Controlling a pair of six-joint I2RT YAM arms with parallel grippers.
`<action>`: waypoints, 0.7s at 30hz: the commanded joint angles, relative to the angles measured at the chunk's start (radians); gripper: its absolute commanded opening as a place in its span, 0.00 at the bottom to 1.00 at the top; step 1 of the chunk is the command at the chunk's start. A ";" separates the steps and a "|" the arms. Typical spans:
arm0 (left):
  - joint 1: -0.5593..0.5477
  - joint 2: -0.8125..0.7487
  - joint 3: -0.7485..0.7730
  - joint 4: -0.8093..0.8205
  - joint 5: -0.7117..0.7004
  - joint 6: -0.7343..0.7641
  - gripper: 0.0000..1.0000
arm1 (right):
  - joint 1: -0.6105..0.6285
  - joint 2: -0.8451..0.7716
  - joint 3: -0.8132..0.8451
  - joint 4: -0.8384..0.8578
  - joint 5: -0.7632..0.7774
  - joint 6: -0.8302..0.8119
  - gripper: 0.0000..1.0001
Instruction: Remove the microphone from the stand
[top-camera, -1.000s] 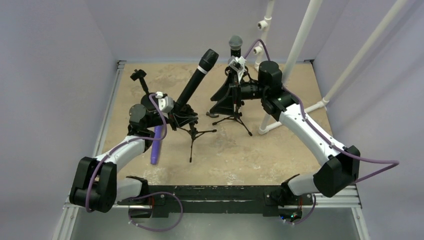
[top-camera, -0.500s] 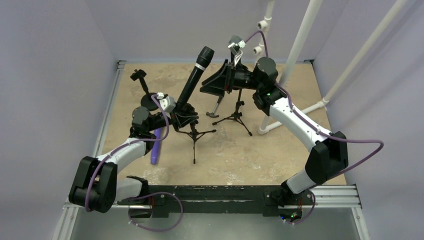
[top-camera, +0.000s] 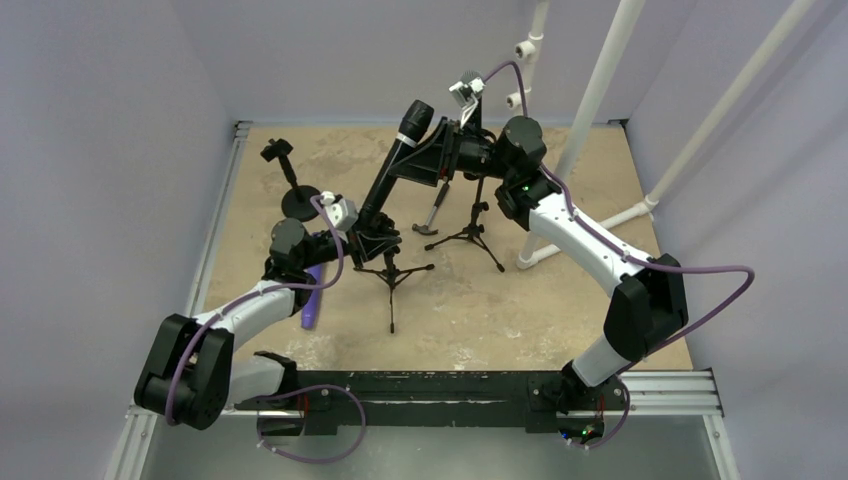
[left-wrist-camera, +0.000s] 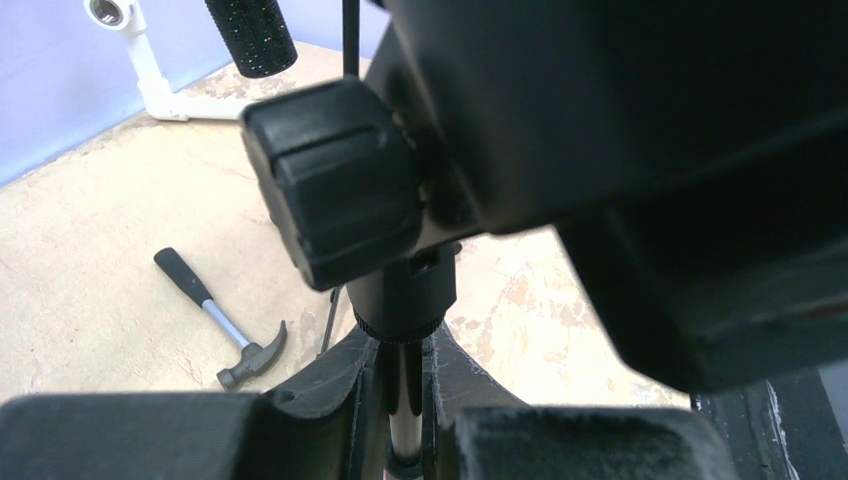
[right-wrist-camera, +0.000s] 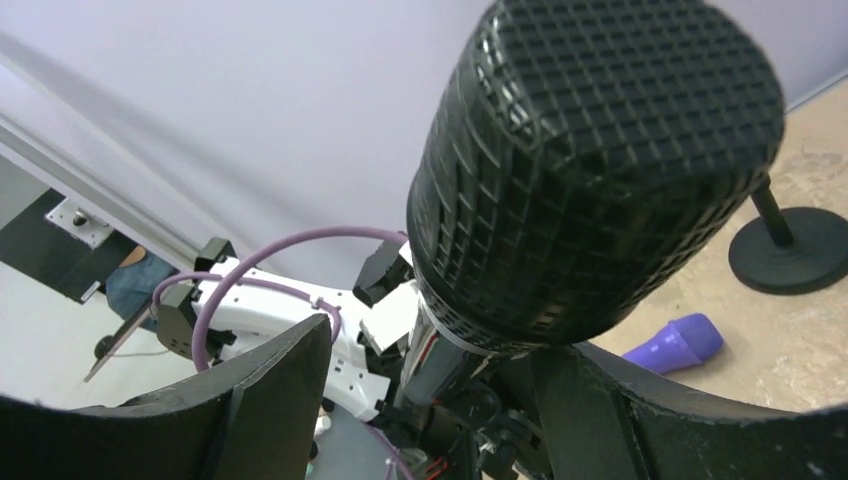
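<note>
right end effector (top-camera: 408, 165) arrived, black tilted microphone (top-camera: 412, 122)

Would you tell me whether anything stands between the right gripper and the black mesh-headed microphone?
Nothing visible does. The right gripper straddles the black mesh-headed microphone just below its head, one finger on each side, jaws open; the left gripper clamps the pole of the black tripod stand.

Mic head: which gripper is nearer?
Right. The right gripper straddles the microphone just under its head; the left gripper is shut on the stand pole, well below.
</note>
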 joint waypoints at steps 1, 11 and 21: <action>-0.013 -0.036 -0.006 0.065 -0.033 0.046 0.00 | 0.011 -0.005 0.041 0.070 0.026 0.018 0.69; -0.048 -0.033 -0.003 0.023 -0.058 0.104 0.00 | 0.032 0.011 0.044 0.071 0.035 0.018 0.46; -0.051 -0.037 -0.024 0.020 -0.040 0.129 0.00 | 0.034 -0.007 0.039 0.041 0.022 0.001 0.07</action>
